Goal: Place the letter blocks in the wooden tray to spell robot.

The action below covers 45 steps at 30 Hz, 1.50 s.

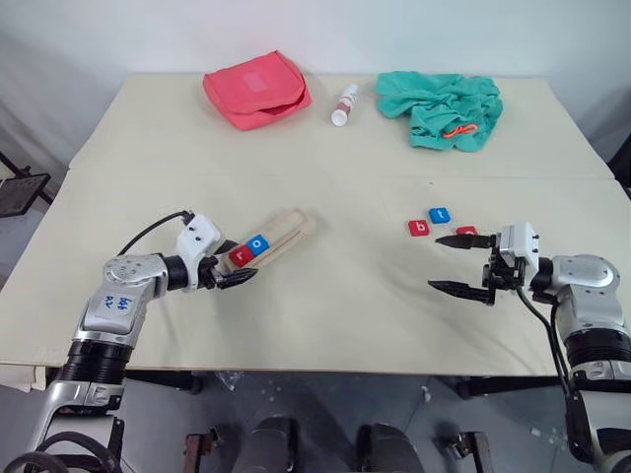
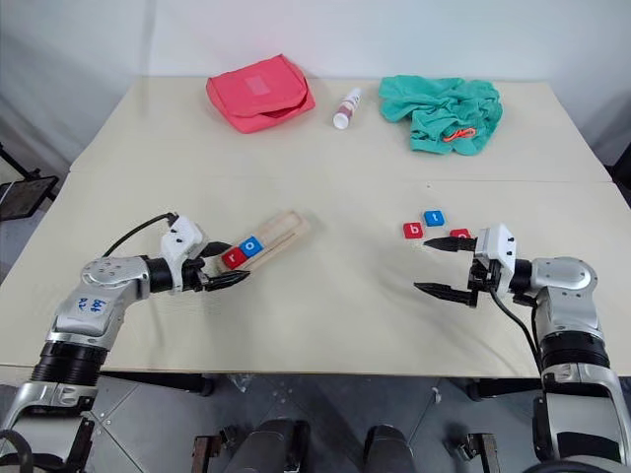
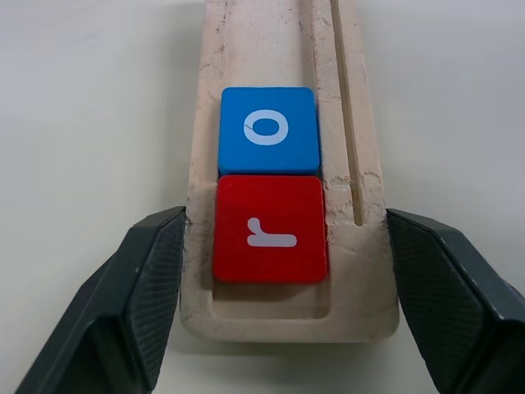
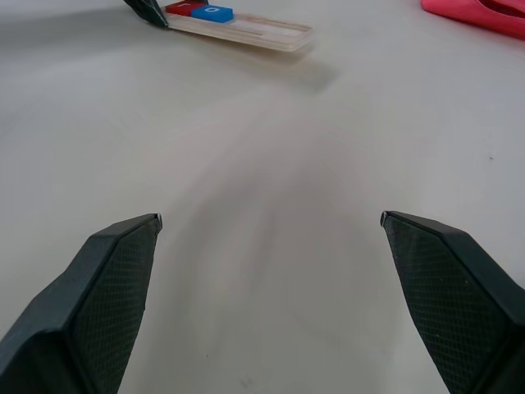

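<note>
Pale wooden tray is held angled above the table, red r block and blue o block seated at its near end. Left gripper straddles that end, fingers either side, gripping it – best to steady it squarely. Right gripper spread wide, empty, just beside the loose blocks: red b, blue t, third red block half hidden, letter unreadable.

Left tool fingers spread wide; right tool wide open
</note>
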Tool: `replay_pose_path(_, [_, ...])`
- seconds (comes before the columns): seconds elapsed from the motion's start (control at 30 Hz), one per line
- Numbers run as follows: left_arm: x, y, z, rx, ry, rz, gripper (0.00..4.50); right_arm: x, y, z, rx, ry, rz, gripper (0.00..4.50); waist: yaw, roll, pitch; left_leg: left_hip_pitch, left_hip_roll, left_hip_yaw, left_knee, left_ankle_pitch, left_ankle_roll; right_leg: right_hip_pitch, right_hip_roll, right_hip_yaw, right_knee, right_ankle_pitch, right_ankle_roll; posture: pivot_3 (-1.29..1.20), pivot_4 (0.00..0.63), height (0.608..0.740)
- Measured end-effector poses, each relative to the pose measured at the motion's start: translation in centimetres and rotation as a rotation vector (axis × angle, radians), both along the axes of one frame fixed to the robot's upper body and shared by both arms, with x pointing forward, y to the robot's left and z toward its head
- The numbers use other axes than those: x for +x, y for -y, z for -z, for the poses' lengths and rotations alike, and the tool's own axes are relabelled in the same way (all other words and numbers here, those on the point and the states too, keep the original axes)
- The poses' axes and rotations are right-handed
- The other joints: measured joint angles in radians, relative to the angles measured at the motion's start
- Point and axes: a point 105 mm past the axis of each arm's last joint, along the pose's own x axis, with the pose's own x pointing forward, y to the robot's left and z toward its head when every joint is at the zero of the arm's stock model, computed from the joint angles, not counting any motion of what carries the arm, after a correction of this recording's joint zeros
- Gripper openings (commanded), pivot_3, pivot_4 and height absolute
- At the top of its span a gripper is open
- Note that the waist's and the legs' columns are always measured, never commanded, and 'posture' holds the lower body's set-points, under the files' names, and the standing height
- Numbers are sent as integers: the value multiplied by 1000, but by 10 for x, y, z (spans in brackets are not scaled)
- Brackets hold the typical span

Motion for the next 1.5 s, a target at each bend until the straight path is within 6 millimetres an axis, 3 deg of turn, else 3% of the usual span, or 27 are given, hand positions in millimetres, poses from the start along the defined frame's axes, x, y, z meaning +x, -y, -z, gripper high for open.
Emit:
replay_pose_path(0.2, [-3, 55, -25, 54, 81, 309, 3397, -11, 7, 5, 0, 5, 36, 4500, 0, 0, 0, -1, -1, 1, 0, 0, 1, 0, -1, -1, -1, 0, 0, 0, 150, 740])
replay_pose_path(0.53, [-18, 105, -4, 148, -20, 532, 3397, -41, 22, 16, 12, -16, 137, 4500, 2, -1, 1, -1, -1, 2, 0, 1, 2, 0, -1, -1, -1, 0, 0, 0, 150, 740])
replay_pose_path(0.97, [-22, 120, 5, 188, -81, 525, 3397, -56, 42, 10, 27, -10, 201, 4500, 3, -2, 1, -1, -1, 1, 0, 1, 2, 0, -2, -1, -1, 0, 0, 0, 150, 740])
replay_pose_path(1.07, [-24, 123, 4, 186, -84, 523, 4387, -54, 45, 8, 32, -10, 211, 4500, 2, -2, 1, -1, -1, 1, 0, 1, 2, 0, -1, -1, -1, 0, 0, 0, 150, 740])
replay_pose_path(1.23, [-30, 125, 6, 190, -86, 525, 4471, -51, 45, 5, 33, 0, 211, 4500, 2, -2, 1, -1, -1, 1, 0, 1, 2, 0, -2, -1, -1, 0, 0, 0, 150, 740])
replay_pose_path(1.4, [-35, 116, 5, 187, -65, 512, 4471, -49, 44, 2, 27, 11, 214, 4500, 2, -2, 1, -1, -1, 1, 0, 1, 2, 0, -2, -1, -2, 0, 0, 0, 150, 740])
replay_pose_path(1.5, [-38, 102, -9, 98, -37, 495, 4471, -47, 46, 1, 36, 2, 262, 4500, 1, -1, 1, -1, -1, 1, 0, 1, 2, 0, -2, -1, -2, 0, 0, 0, 150, 740])
